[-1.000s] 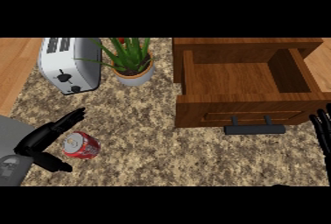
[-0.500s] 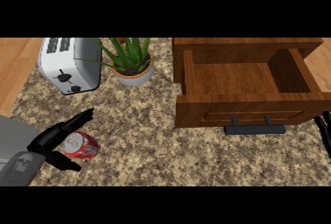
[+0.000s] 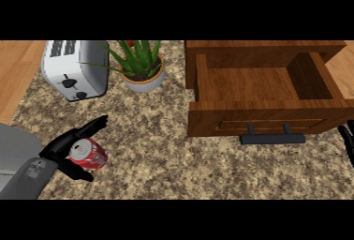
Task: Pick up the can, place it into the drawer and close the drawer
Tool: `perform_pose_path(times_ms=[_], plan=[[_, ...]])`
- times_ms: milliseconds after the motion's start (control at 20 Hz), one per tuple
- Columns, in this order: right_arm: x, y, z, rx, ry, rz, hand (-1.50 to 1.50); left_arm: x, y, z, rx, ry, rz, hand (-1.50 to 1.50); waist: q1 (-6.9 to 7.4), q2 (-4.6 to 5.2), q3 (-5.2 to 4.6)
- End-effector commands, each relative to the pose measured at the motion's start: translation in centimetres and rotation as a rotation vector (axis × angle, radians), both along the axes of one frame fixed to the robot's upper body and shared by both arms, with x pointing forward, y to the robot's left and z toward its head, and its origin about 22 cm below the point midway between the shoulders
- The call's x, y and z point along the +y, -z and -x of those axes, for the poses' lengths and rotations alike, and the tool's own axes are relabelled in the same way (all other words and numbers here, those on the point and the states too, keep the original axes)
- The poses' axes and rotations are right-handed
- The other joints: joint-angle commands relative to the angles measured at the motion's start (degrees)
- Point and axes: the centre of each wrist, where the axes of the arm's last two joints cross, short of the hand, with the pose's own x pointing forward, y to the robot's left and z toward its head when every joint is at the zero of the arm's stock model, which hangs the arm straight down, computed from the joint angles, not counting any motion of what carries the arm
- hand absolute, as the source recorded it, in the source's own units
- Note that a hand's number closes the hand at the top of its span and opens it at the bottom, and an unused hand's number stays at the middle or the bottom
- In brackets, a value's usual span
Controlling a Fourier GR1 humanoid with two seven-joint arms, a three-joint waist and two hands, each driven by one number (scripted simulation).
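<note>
We saw our left hand low at the left, fingers and thumb curved around the red can, which stood upright on the speckled counter. Beyond the hand's fingertips stood the silver toaster, and further to the right of it the potted plant. Well off to the hand's right sat the wooden drawer, pulled open, its dark handle facing us. Only a dark sliver of our right hand showed at the right edge.
</note>
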Motion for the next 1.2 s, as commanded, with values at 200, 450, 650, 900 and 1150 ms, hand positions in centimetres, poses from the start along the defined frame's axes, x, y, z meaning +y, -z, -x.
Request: perform_pose_path(times_ms=[200,450,650,900,1150], plan=[[0.3,0.4,-0.6,-0.003,-0.003,-0.022,-1.5,-1.1,0.6,0.0,0.029,0.134,0.174,-1.5,0.41,-0.09,0.04],[-0.6,0.2,-0.7,-0.025,0.021,-0.02,-1.5,-2.8,0.4,-0.6,0.027,0.163,0.192,-1.5,0.89,-0.25,0.11],[-0.3,1.3,0.6,-0.004,0.005,-0.016,-1.5,-3.8,0.7,-0.8,0.017,0.168,0.207,1.5,0.43,-0.21,0.09],[-0.1,-0.1,0.1,-0.021,0.008,-0.01,-1.5,-5.3,0.3,-1.2,0.059,0.231,0.25,1.5,0.92,-0.33,0.1],[-0.7,0.0,1.1,-0.007,0.019,-0.028,-1.5,-5.7,0.7,0.3,0.033,0.095,0.303,1.5,1.65,-0.57,0.18]])
